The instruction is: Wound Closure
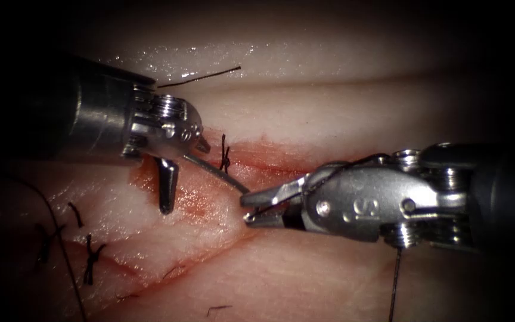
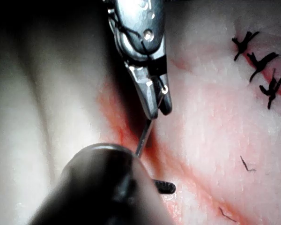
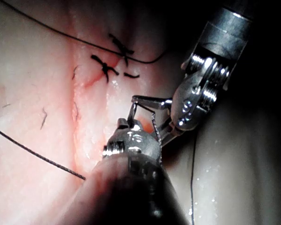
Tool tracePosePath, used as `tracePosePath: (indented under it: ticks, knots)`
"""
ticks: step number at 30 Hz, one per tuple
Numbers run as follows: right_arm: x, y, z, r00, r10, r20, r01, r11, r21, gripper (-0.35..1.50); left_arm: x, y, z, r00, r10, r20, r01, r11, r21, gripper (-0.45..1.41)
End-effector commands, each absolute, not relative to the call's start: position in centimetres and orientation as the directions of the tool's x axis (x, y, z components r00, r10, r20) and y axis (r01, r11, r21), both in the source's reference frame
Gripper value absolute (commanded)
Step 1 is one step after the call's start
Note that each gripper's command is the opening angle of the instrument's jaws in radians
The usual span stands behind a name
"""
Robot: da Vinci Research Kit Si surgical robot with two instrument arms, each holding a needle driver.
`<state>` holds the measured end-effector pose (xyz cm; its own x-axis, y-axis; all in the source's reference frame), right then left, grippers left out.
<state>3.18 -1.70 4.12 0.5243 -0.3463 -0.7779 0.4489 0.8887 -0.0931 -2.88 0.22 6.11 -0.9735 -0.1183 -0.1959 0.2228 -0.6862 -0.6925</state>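
- Steel shows at both tools in the endoscope view: the left arm's needle driver (image 1: 183, 161) comes in from the picture's left, the right arm's needle driver (image 1: 254, 209) from the right, and their tips lie near each other over the cut (image 1: 281, 162).
- Between them runs the curved needle (image 1: 216, 170), a thin grey bar slanting from the left tool's wrist down to the right tool's tip.
- Left tool's jaws are spread wide: one jaw hangs straight down toward the tissue (image 1: 329, 280), the other is a short stub by the needle's upper end. Whether that end is still pinched at the hinge I cannot tell.
- Right tool's jaws are closed on the needle's lower end, near one tip of its curve; the left wrist view shows the same grip, with the needle (image 2: 144, 136) emerging from the right tool (image 2: 154, 105).
- Visible needle length lies above the surface, not in the tissue, just left of the right tool's tip.
- Dark thread (image 1: 341, 169) drapes over the right tool's body, and another strand (image 1: 396, 280) hangs below its wrist.
- One knotted stitch (image 1: 225, 156) sits on the cut between the tools; more knotted stitches (image 1: 90, 259) lie further left.
- Red fluid (image 1: 192, 200) stains the tissue around the hanging jaw.
- A loose cut end of thread (image 1: 201, 77) lies on the pale tissue above the left tool.
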Motion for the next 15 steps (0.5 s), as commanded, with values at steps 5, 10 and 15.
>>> tracePosePath:
  ticks: [5, 10, 15]
  knots:
    - [3.34, -1.73, 4.14, 0.513, -0.351, -0.783, 0.452, 0.886, -0.101, -0.35, -2.98, 0.32, 6.26, -0.963, -0.117, -0.242, 0.260, -0.638, -0.725, -0.35]
    - [3.35, -1.74, 4.14, 0.514, -0.352, -0.782, 0.452, 0.886, -0.103, -0.35, -3.01, 0.44, 6.32, -0.961, -0.076, -0.267, 0.250, -0.655, -0.713, -0.45]
    - [3.33, -1.74, 4.14, 0.529, -0.299, -0.794, 0.395, 0.915, -0.082, 0.17, -2.99, 0.39, 6.34, -0.965, -0.036, -0.258, 0.214, -0.673, -0.708, -0.45]
